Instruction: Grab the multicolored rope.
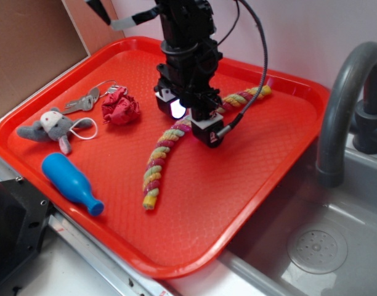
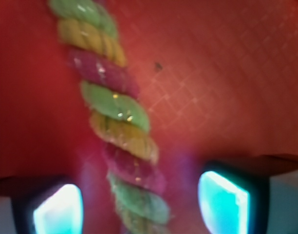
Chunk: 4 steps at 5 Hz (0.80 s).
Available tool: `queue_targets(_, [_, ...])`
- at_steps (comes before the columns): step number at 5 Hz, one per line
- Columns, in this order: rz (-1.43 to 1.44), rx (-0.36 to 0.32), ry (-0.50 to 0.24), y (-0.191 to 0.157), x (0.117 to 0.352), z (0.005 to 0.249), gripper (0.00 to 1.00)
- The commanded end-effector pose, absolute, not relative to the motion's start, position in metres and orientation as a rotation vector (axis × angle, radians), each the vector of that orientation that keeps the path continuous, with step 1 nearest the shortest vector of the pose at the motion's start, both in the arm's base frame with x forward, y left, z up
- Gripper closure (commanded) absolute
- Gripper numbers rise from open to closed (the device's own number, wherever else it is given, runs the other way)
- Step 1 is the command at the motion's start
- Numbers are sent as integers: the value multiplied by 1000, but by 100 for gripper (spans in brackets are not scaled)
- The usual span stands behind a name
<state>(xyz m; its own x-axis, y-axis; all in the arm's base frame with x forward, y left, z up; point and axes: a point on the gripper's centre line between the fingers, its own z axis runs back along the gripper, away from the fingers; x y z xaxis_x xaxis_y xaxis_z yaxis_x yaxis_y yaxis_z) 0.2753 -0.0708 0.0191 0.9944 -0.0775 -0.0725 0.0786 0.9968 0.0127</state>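
1. Far left on the red tray [image 1: 262, 203]: grey plush mouse [image 1: 53, 128] w/ white string loop; keys [image 1: 84, 100] just behind it.
2. Blue bottle [image 1: 71, 183] lies on its side near tray's front-left edge, neck pointing right.
3. Red wadded cloth ball [image 1: 121, 106] sits right of the keys, apart from the rope.
4. Multicolored rope [image 1: 159, 165] (yellow/green/maroon twist) lies diagonally mid-tray, from front-centre up toward the back right.
5. Claw [image 1: 191, 117] is down over the rope's middle, released: wrist view shows the rope [image 2: 121, 131] running btwn the two lit fingertips [image 2: 223, 201], gap on each side, no contact seen.
6. Black cable [image 1: 260, 74] loops from arm to claw, crossing the rope's upper end.
7. Right of tray: grey faucet [image 1: 342, 105] and sink [image 1: 318, 246] w/ round drain.
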Motion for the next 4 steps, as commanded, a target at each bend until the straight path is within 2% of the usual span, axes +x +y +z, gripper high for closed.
queue_targets(1, [-119, 27, 65, -78, 282, 12, 100])
queue_targets(2, [-143, -7, 82, -81, 281, 10, 100])
queue_targets(3, [-135, 12, 95, -80, 281, 6, 100])
queue_targets(4, [-81, -10, 110, -62, 279, 29, 100])
